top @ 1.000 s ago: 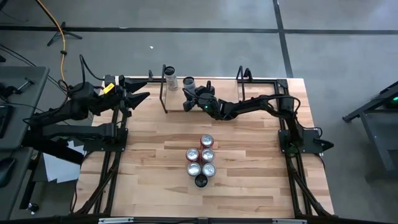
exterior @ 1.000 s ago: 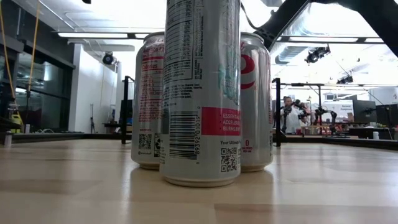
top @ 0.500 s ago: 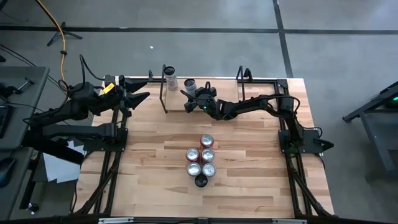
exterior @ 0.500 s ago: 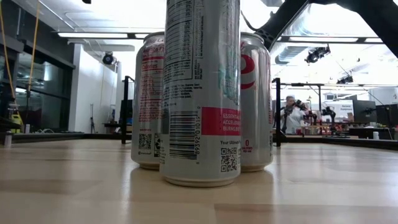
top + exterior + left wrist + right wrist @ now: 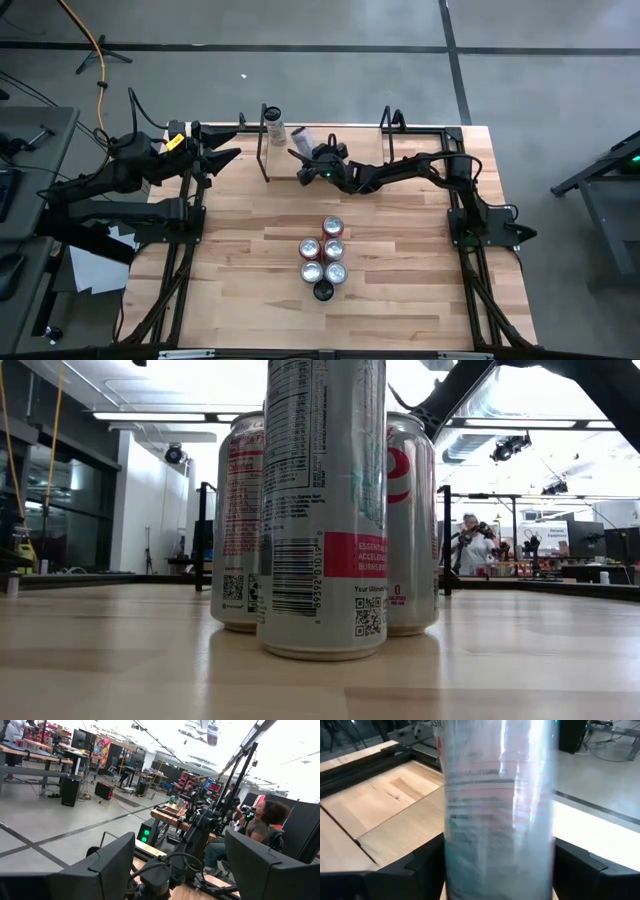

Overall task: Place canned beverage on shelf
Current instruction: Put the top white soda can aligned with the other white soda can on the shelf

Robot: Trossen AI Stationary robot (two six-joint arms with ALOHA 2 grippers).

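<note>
My right gripper (image 5: 316, 160) reaches over the shelf (image 5: 350, 158), a low rack with a pale plank and black rod uprights at the table's far middle. It is shut on a silver can (image 5: 302, 141), which fills the right wrist view (image 5: 497, 805). A second can (image 5: 272, 122) stands upright at the shelf's far left corner. Several more cans (image 5: 324, 255) stand in a cluster at mid-table, and they loom close in the low view (image 5: 322, 510). My left gripper (image 5: 228, 155) waits open and empty at the table's far left. My right gripper pinches the can's side wall (image 5: 455, 845) between its two fingers (image 5: 422, 865), one on each side of the body. The fingers come roughly level from the table's right. The can leans in the hold over the shelf; its bottom is out of view.
The shelf's black uprights (image 5: 263, 150) (image 5: 386, 135) stand on either side of the held can. A dark can (image 5: 323, 291) stands at the near end of the cluster. Bare wooden tabletop (image 5: 240, 270) lies left and right of the cluster. A person (image 5: 260, 827) sits beyond the table.
My right gripper has come down a little over the shelf. The can it holds, upright a second ago, now leans over.
</note>
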